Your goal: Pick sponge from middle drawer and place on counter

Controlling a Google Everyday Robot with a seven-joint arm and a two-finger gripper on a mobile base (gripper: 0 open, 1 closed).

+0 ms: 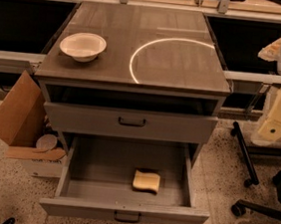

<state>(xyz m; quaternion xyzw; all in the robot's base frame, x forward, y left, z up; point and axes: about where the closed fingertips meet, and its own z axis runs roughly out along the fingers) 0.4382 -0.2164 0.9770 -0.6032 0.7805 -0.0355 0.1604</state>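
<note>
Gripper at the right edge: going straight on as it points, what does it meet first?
The cream gripper, at the right edge, points down: probably the speckled floor beside the black chair leg first, though depth is unclear.

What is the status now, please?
Tool at right edge, away from middle drawer. Sponge lies in that open drawer, untouched. Nothing over it; bowl on counter.
</note>
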